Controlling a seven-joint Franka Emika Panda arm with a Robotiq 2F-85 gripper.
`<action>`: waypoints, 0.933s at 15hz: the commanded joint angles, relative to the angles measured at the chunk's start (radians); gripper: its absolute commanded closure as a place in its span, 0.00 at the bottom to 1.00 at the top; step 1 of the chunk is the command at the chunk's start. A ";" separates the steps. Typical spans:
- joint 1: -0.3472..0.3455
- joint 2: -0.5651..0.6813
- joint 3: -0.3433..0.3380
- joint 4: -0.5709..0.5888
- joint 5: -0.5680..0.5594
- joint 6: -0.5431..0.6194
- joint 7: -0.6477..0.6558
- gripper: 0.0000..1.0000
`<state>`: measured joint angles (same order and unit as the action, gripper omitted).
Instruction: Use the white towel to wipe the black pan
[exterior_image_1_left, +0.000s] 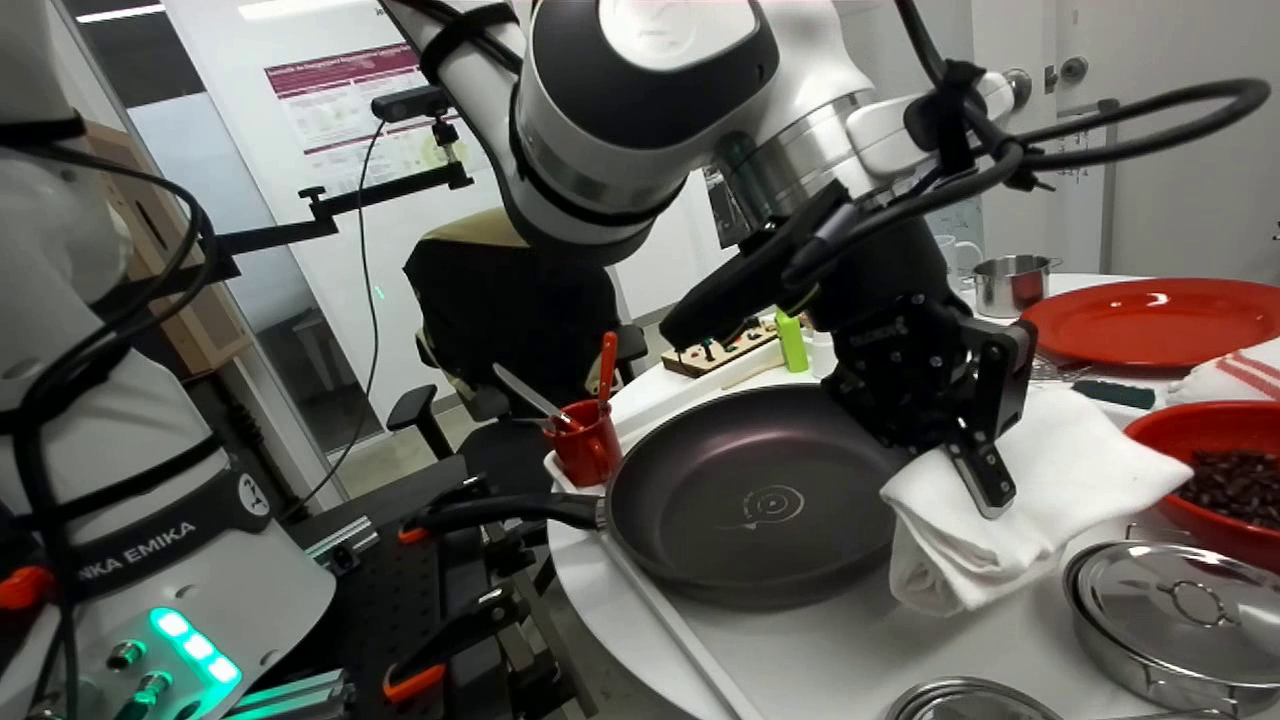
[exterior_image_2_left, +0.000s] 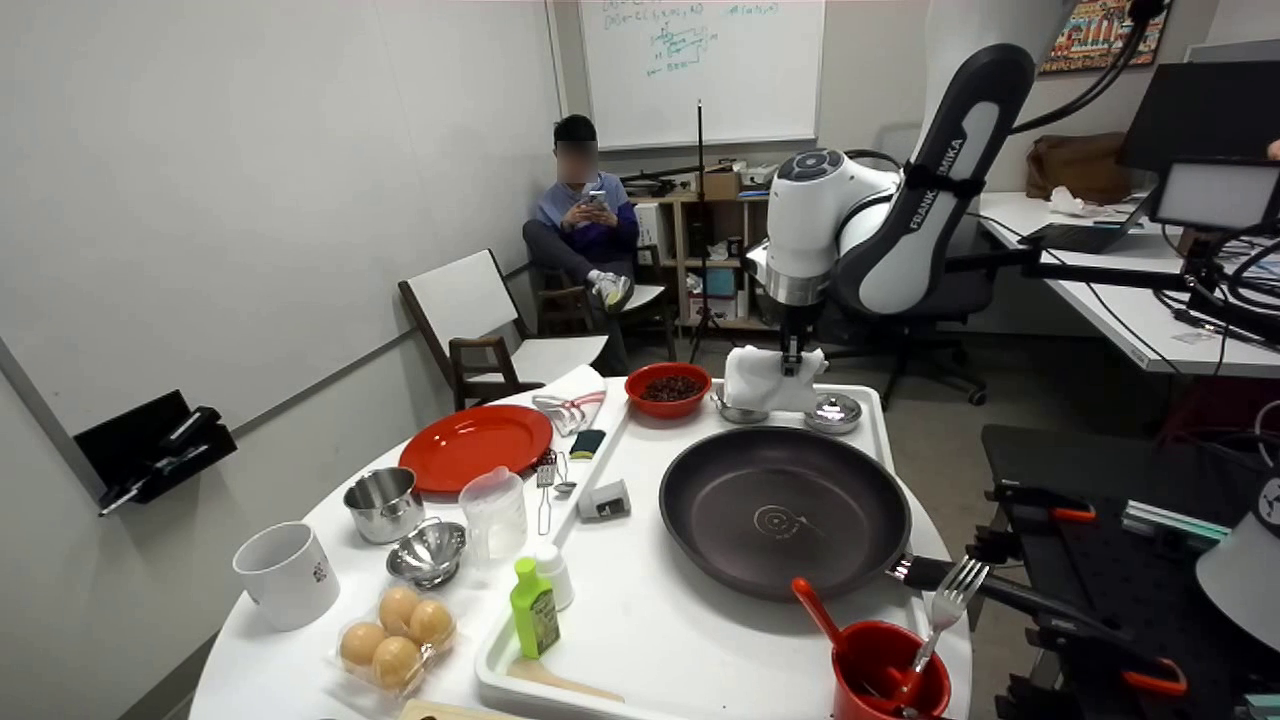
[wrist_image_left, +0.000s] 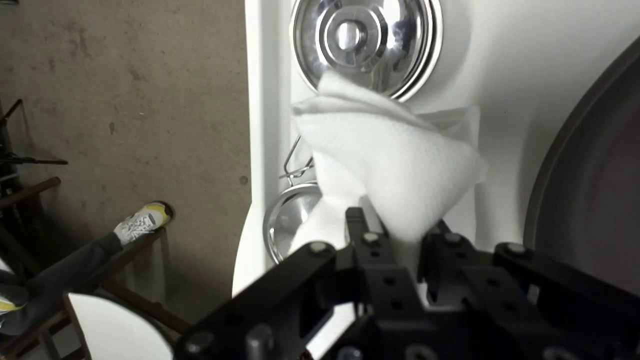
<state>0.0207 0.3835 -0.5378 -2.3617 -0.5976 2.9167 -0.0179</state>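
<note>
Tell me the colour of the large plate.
Red; the large plate shows best in an exterior view.

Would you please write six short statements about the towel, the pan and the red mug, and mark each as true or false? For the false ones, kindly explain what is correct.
1. The gripper holds the white towel. True.
2. The towel has red stripes. False: it looks plain white.
3. The black pan has its inside facing up. True.
4. The towel lies in the middle of the pan. False: the wrist view shows it beside the pan.
5. A fork sticks out of the red mug. True.
6. The mug stands inside the pan. False: it stands beside the pan.
</note>
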 joint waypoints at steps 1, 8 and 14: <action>0.008 0.048 -0.001 0.015 -0.045 -0.032 0.043 0.91; 0.004 0.121 0.022 0.011 -0.034 -0.023 0.047 0.91; 0.000 0.129 0.034 0.014 -0.023 -0.023 0.044 0.91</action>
<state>0.0212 0.5048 -0.5111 -2.3623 -0.6160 2.8997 0.0043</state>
